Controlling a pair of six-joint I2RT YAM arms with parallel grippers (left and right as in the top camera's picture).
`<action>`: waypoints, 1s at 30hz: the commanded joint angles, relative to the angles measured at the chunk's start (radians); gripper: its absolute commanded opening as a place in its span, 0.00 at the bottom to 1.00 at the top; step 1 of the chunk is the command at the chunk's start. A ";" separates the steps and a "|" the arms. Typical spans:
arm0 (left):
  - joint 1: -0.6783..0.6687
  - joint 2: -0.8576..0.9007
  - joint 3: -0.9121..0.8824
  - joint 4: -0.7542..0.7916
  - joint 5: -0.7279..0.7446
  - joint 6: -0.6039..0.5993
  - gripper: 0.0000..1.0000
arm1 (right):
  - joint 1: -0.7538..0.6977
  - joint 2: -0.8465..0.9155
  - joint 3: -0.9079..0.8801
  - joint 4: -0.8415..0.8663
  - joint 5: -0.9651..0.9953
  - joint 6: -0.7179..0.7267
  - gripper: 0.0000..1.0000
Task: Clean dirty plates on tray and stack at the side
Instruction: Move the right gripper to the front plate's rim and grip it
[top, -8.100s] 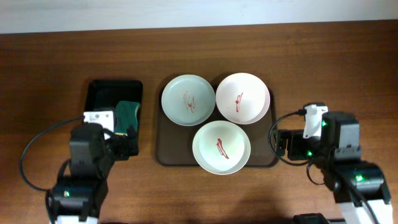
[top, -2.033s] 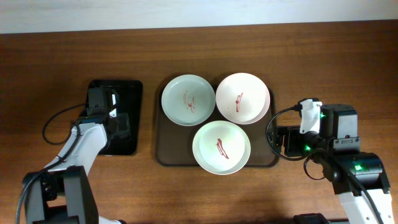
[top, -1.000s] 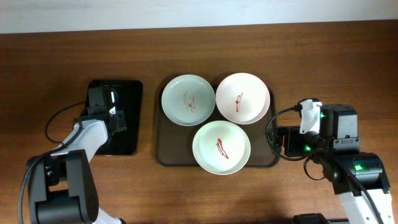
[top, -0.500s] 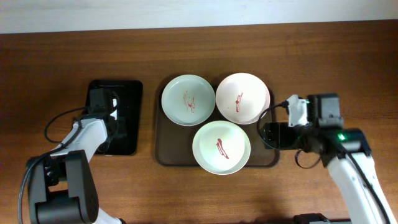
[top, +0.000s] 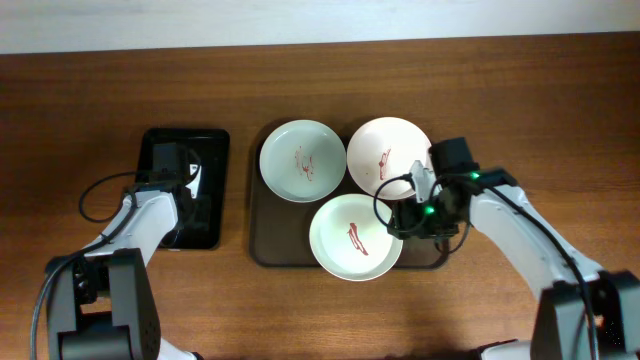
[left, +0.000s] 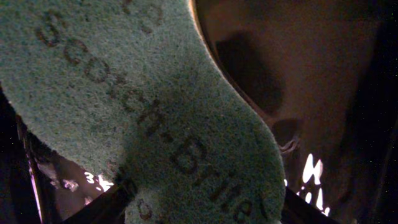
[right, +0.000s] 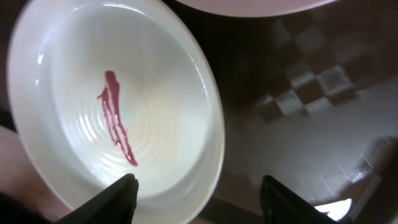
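Three plates with red sauce smears lie on the dark brown tray (top: 262, 245): a pale green plate (top: 303, 160) at the far left, a pinkish-white plate (top: 385, 155) at the far right, and a white plate (top: 355, 237) in front. My right gripper (top: 410, 218) is open, and its fingers straddle the white plate's right rim (right: 211, 186). My left gripper (top: 185, 195) is over the black tray (top: 155, 150) and is open at a green scouring sponge (left: 155, 124). The sponge is hidden in the overhead view.
The narrow black tray stands left of the brown tray on the wooden table (top: 520, 110). The brown tray's bare floor (right: 298, 124) shows right of the white plate. The pinkish plate's edge (right: 249, 5) is just beyond it.
My right arm has swung left from the table's right side onto the brown tray, to the white plate's rim. My left gripper has stayed over the black tray, shifting only slightly.
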 joint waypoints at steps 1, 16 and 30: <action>-0.005 0.008 0.002 -0.019 0.029 -0.021 0.62 | 0.028 0.048 0.015 0.032 0.034 0.012 0.58; -0.003 -0.066 0.025 -0.030 -0.001 -0.220 0.79 | 0.042 0.105 0.009 0.079 0.111 0.014 0.25; 0.018 -0.122 0.030 0.014 0.000 -0.377 0.99 | 0.042 0.105 0.009 0.079 0.111 0.014 0.25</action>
